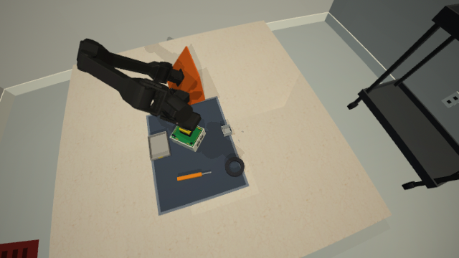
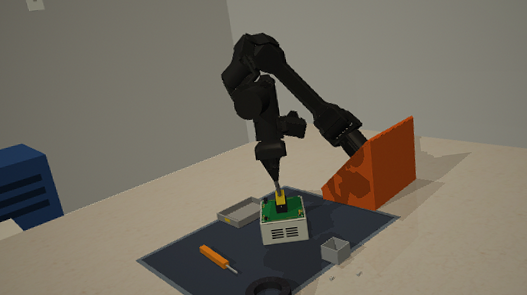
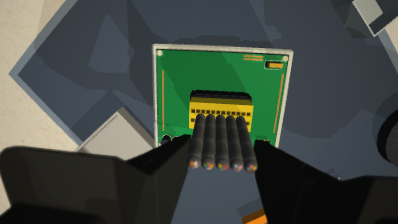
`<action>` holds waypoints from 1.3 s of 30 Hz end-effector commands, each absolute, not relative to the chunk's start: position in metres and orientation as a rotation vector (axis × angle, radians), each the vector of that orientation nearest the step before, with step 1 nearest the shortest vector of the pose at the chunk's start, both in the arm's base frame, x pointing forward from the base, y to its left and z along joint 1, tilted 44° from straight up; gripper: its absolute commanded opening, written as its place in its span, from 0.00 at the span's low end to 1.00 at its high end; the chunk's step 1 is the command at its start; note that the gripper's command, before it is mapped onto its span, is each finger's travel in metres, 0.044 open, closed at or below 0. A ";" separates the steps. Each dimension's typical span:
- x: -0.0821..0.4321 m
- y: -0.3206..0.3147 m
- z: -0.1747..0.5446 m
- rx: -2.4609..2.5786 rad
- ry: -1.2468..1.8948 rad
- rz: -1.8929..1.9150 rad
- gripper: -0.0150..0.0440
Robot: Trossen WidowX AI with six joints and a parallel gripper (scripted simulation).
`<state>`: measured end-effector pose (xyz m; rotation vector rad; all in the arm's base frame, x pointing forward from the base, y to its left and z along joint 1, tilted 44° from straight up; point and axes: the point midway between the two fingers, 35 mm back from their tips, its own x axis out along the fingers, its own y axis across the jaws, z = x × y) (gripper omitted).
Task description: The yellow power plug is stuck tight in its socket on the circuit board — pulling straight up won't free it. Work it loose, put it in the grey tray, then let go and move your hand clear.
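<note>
Clamped around the yellow power plug (image 1: pixel 185 131) (image 2: pixel 280 197) (image 3: pixel 220 106) or its dark wires (image 2: pixel 277 187) (image 3: pixel 221 145), with the gripper (image 1: pixel 190 122) (image 2: pixel 276 181) (image 3: pixel 222 145) closed from above; seen at the black socket (image 2: pixel 281 207) (image 3: pixel 220 94) on the green circuit board (image 1: pixel 193 138) (image 2: pixel 296 209) (image 3: pixel 175 90), not yet in the grey tray (image 1: pixel 168 145) (image 2: pixel 247 219) (image 3: pixel 117 132), between 8 and 9 o'clock of the board in the top view. Impossible to tell from here how far loosened. At risk of slipping up the wires if pulled straight against a tight fit, given a hold so high, apparently, on the plug. Likely also to drag or tip the white vented housing (image 1: pixel 200 140) (image 2: pixel 285 239) under the board if rocked too wide or too hard, for lack of any visible clamp. Liable, on sudden release, to jerk upward and twist in the grip. Best rocked gently in small swings, then lifted only after giving. Worth carrying high toward the tray, to avoid clipping the near wall, and worth opening fully before backing away, lest snagged wires pull the plug out again.
</note>
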<state>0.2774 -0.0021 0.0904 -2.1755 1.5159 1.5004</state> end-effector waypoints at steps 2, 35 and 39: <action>0.270 0.006 0.104 -2.224 1.398 1.486 0.25; 0.278 -0.001 0.086 -2.168 1.580 1.524 0.61; 0.278 -0.001 0.086 -2.168 1.580 1.524 0.68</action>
